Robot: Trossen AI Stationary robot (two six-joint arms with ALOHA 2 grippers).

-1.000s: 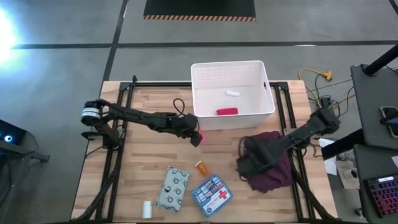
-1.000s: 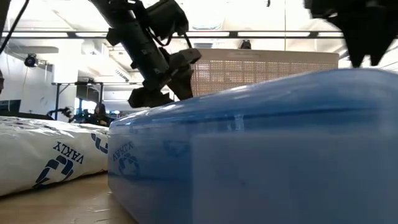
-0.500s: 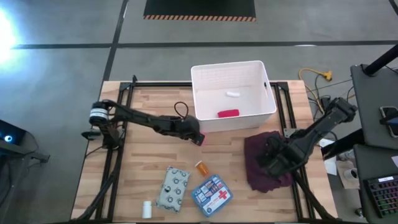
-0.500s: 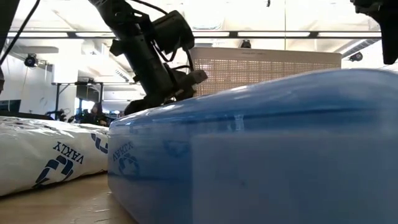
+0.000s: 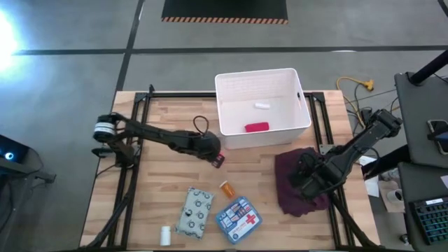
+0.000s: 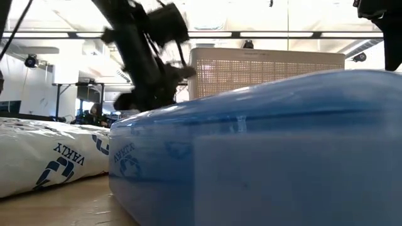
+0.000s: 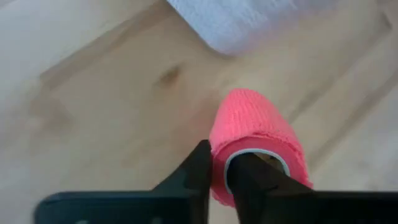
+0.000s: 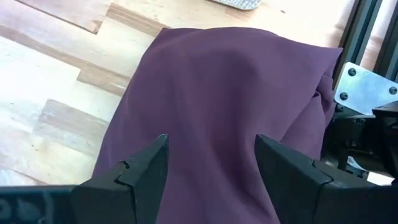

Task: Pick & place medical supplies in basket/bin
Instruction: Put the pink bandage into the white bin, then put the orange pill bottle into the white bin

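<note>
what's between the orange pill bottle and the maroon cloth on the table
Nothing: in the high view, only bare wood separates the orange pill bottle from the maroon cloth.

A blue first-aid box fills the near foreground on the wooden table. Left of it lies a white pouch with dark lettering. Behind, a dark arm descends beside the white perforated bin.

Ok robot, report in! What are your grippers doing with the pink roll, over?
Left gripper shut on pink roll, beside white bin. Right gripper open over maroon cloth. Path to bin clear.
</note>
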